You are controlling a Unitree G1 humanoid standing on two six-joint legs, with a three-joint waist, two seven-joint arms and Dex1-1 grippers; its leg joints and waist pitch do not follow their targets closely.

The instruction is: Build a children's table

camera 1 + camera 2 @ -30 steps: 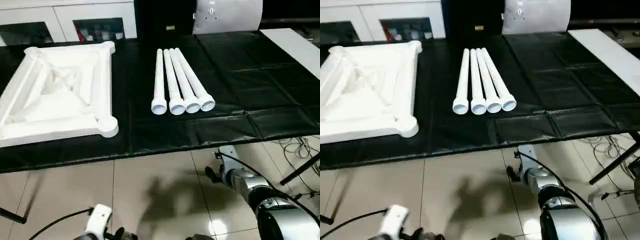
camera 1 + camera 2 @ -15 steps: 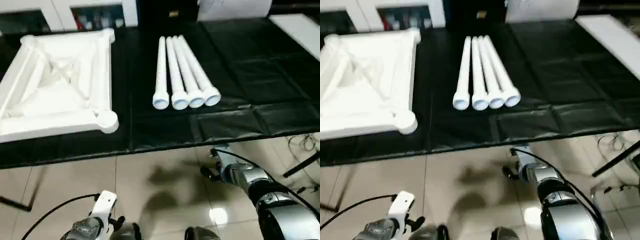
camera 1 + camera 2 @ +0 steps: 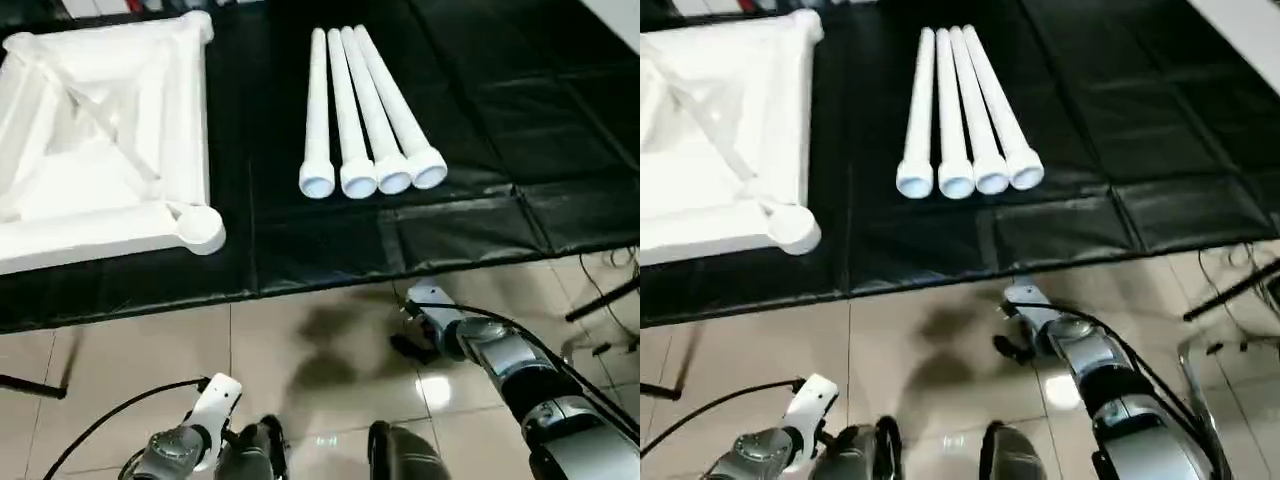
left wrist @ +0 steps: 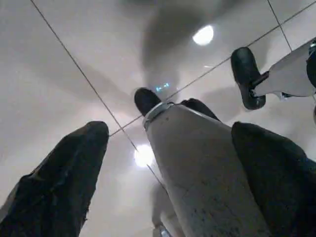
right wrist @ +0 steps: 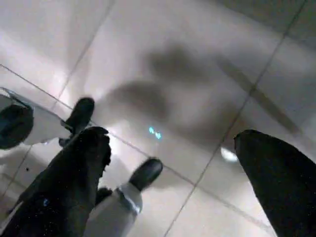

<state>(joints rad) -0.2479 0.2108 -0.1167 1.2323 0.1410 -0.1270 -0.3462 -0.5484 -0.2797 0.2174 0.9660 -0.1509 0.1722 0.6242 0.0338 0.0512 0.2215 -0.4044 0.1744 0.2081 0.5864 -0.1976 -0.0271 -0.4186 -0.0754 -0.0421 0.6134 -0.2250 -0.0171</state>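
Observation:
The children's table lies in parts on a black-covered worktable. Its white square top [image 3: 100, 140] rests upside down at the left, ribs up, with a round corner socket [image 3: 202, 226] near the front edge. Several white tapered legs [image 3: 362, 110] lie side by side in the middle, open ends toward me. Both arms hang below the table's front edge, over the floor. My left gripper [image 4: 171, 129] is open with nothing between its black fingers [image 4: 74, 163]. My right gripper [image 5: 172, 134] is open and empty as well. My silver right forearm [image 3: 500, 355] shows at lower right.
The worktable's black cover [image 3: 500, 120] ends in a front edge above the glossy tiled floor [image 3: 320, 340]. My own legs and feet [image 3: 400, 460] stand below. Cables [image 3: 615, 265] lie on the floor at the right, and a black stand foot [image 3: 30, 385] at the left.
The camera has tilted down, so more floor and less of the back wall shows. The table top and legs lie as before. Both grippers stay open.

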